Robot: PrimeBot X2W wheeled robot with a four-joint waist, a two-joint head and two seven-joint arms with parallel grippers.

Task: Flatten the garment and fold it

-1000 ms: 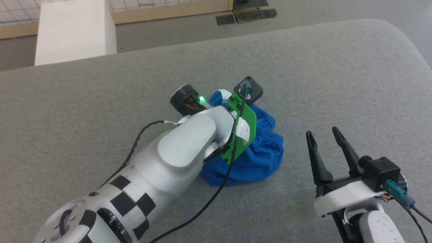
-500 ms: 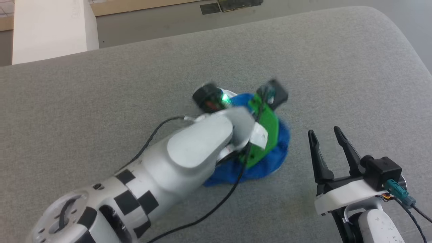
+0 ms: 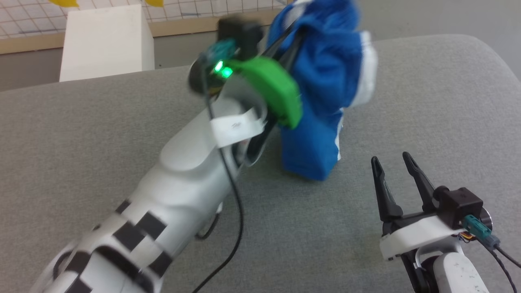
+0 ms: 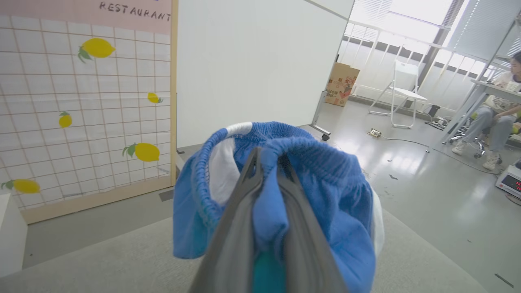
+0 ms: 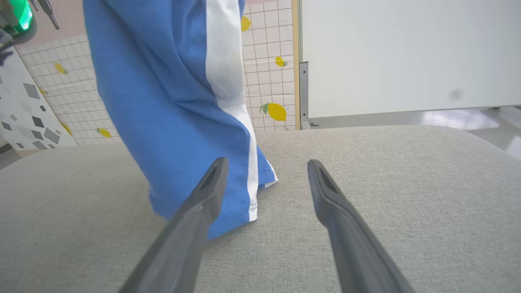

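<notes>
Left jaws grip the garment [image 3: 321, 81], hanging bunched over the cushion [image 3: 407, 101]; right jaws gape empty; your flattening, folding remain.

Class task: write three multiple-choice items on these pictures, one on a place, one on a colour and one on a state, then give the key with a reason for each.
1. The garment hangs above:
A. the grey padded surface
B. a metal sink
C. a wooden shelf

2. The stripe down its side is:
A. yellow
B. white
C. red

3. The right end effector is:
A. shut on the garment
B. shut on a cable
C. open and empty

Key:
1 A: grey padding lies under its hem, while the left end effector pinches its waistband.
2 B: the right wrist view shows a white band on blue cloth.
3 C: its fingers stand apart with nothing between them.
</notes>
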